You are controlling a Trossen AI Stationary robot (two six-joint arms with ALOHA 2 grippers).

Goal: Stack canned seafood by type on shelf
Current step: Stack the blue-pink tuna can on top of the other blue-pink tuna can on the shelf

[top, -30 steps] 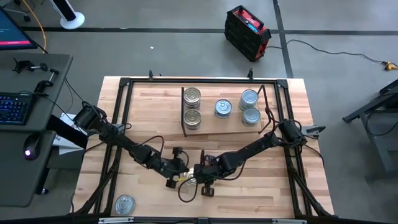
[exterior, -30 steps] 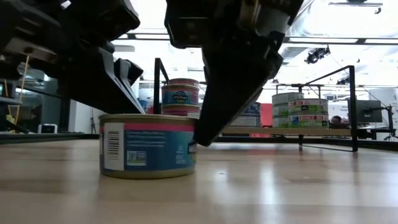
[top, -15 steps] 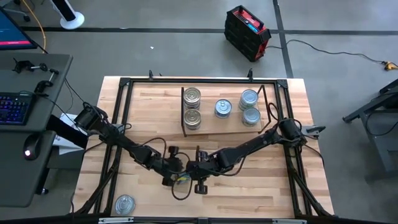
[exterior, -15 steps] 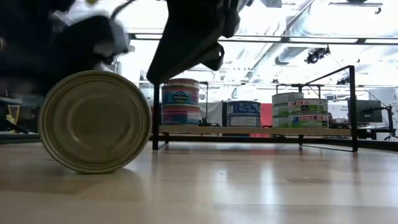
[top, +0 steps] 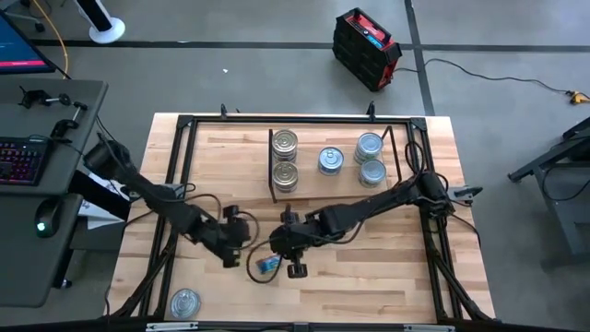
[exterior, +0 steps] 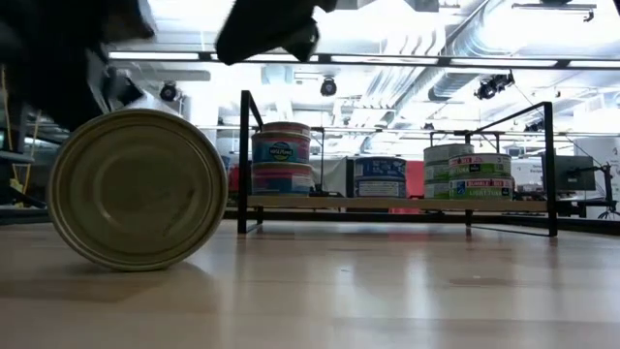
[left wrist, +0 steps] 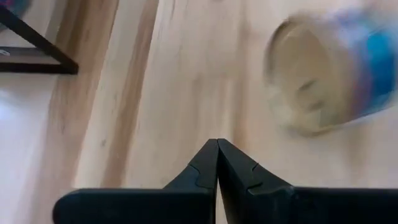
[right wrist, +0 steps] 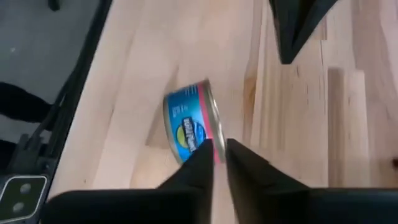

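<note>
Blue-labelled tin (top: 267,266) lies tipped on its edge on the bare tabletop (top: 369,277), well short of the shelf (top: 332,189), between both clenched, empty grippers, the right gripper (top: 288,249) nearer than the left gripper (top: 241,242)

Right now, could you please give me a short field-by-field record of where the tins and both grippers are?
tipped tin: blue-labelled tin on its edge on the tabletop, between the grippers
shelf: five stacks of tins, a pair at each end and one in the middle
stray tin: tabletop's near left corner
left gripper: shut, beside the tipped tin
right gripper: nearly shut, holding nothing
</note>
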